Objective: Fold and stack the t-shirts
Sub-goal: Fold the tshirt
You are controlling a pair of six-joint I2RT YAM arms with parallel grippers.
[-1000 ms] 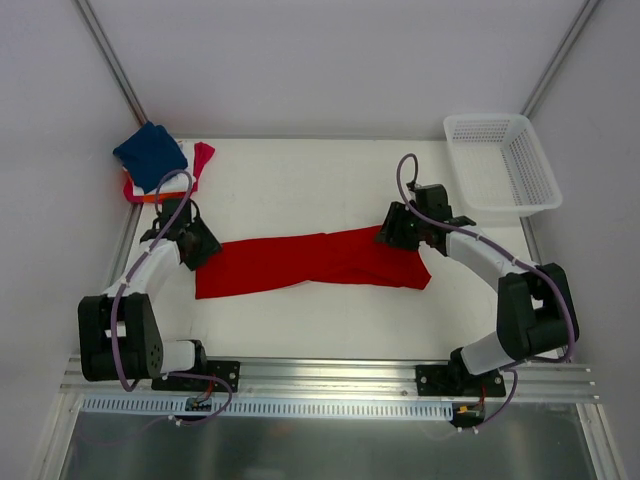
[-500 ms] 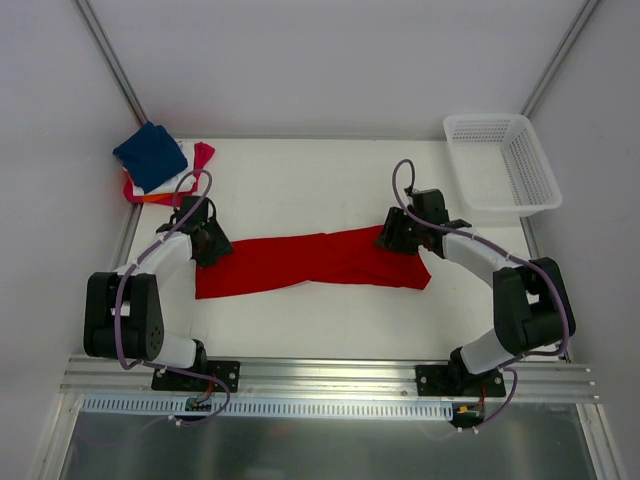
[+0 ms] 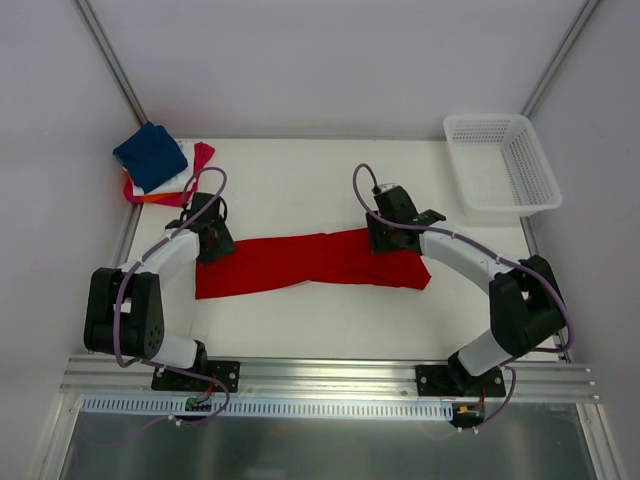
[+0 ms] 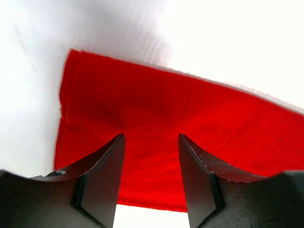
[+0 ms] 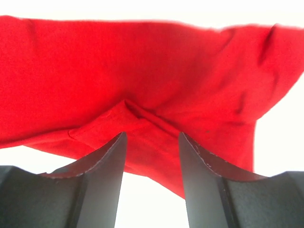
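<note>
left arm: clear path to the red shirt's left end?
Probably yes: the left gripper hangs open just over that end of the red shirt, nothing lies between, and the folded stack sits apart behind it.

White table [image 3: 300, 190] carries red shirt [image 3: 300, 262], folded stack [image 3: 150, 155], mesh basket [image 3: 500, 165]

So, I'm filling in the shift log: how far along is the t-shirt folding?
Done: a pile of folded tees, navy on top, sits at the far left corner. In hand: the red shirt lies folded into a long band, with the left gripper and right gripper open over its ends, gripping nothing. Left: folding that band down and stacking it on the pile.
</note>
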